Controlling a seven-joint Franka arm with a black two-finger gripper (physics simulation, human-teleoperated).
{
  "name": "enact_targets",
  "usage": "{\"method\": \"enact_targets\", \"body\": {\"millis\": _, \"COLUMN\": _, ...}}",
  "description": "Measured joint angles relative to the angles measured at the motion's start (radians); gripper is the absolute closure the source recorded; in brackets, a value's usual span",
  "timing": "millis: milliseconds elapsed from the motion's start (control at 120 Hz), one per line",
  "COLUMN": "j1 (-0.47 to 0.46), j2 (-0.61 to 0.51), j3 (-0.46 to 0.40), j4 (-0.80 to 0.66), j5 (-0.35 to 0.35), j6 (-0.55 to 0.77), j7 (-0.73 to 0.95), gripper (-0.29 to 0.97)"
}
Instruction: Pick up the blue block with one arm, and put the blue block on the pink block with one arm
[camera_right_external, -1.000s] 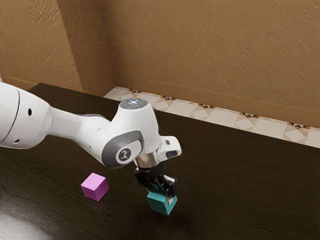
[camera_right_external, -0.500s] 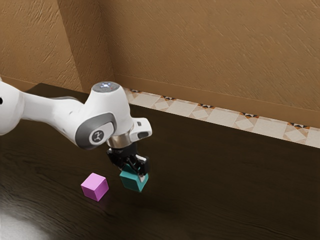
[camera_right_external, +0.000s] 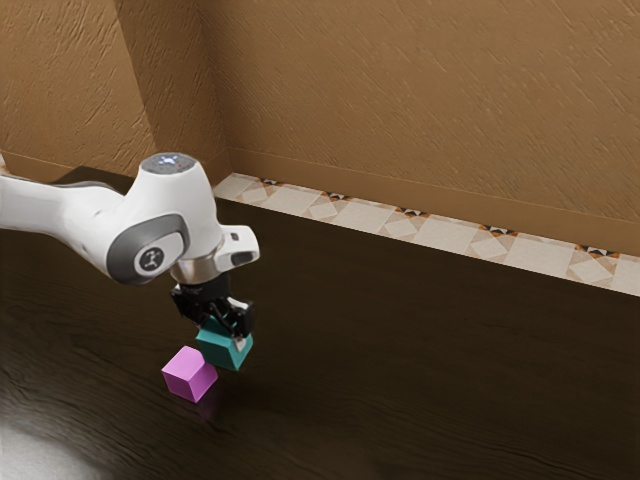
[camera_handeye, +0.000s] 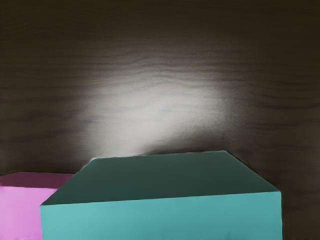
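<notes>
**Blue block carried up to the pink block**

In the exterior view, your end effector (camera_right_external: 224, 328) pointed down, its fingers closed on the top of the blue block (camera_right_external: 225, 350), which rendered teal. The block hung tilted directly under the fingers, clear of the surface (camera_right_external: 450, 380). It sat just beside the upper edge of the pink block (camera_right_external: 188, 375), on the exterior view's right; whether the two touched could not be told. In the wrist view the blue block (camera_handeye: 165, 200) lay just under the hand, with the pink block (camera_handeye: 25, 202) beside and partly behind it.

One second before, you held the block well apart from the pink block, further toward the exterior view's right; half a second before, nearer. The arm (camera_right_external: 100, 225) had swung toward the exterior view's left, while the pink block kept its place.

The surface was dark wood grain carrying a pale glare (camera_handeye: 150, 115). Beyond it lay a patterned tile floor (camera_right_external: 450, 235) and brown textured walls (camera_right_external: 450, 100).
</notes>
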Motion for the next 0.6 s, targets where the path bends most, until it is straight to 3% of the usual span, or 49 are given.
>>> {"method": "enact_targets", "body": {"millis": 600, "j1": -0.001, "j2": -0.074, "j3": 0.135, "j4": -0.046, "j5": 0.126, "j6": -0.056, "j7": 0.009, "gripper": 0.34}}
